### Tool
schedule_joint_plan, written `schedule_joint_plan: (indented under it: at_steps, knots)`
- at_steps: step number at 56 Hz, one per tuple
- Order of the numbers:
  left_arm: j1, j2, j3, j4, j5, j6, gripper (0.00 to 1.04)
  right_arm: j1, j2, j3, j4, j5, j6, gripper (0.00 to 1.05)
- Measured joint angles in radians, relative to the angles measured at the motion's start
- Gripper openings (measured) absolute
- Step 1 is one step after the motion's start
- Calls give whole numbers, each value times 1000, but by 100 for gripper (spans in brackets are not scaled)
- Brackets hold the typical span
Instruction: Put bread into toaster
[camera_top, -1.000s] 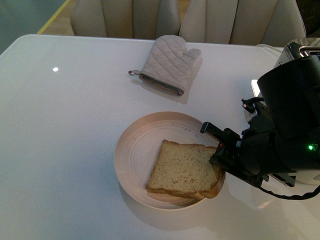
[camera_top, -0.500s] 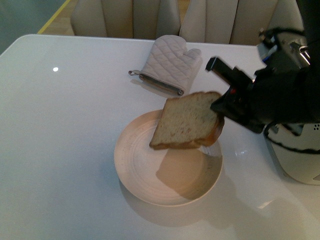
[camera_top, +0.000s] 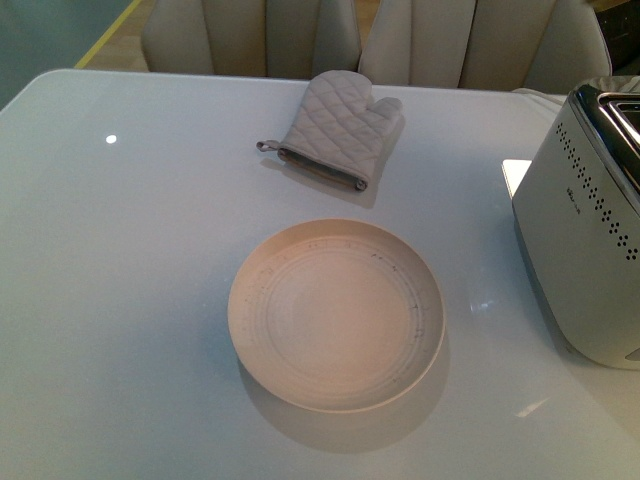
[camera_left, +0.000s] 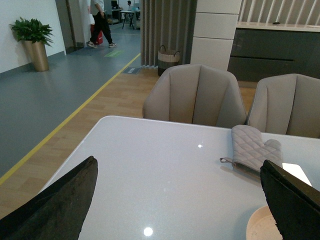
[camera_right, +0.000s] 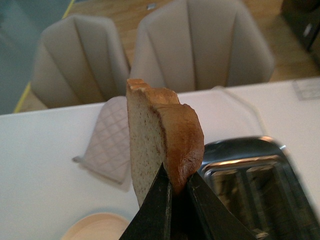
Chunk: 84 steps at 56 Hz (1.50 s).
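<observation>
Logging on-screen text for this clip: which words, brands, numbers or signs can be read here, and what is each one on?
On the toaster side: a small dark brand mark, too small to read.
On the mitt, plate and bread: no text.
Nothing else is readable in any view.
</observation>
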Motion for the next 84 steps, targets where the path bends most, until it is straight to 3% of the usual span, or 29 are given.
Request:
schedule_joint_plan:
  at_steps: [9, 17, 60, 84]
  knots:
    - [0, 0, 0, 0, 0, 0, 97, -60, 46, 42, -138, 39, -217, 3]
    - [0, 0, 0, 0, 0, 0, 97, -96, 71, 49, -156, 65, -263, 3]
    - [0, 0, 0, 0, 0, 0, 97, -96, 118, -32, -156, 105, -300, 3]
    - [0, 0, 0, 0, 0, 0, 97, -79, 206, 47, -290, 124, -319, 3]
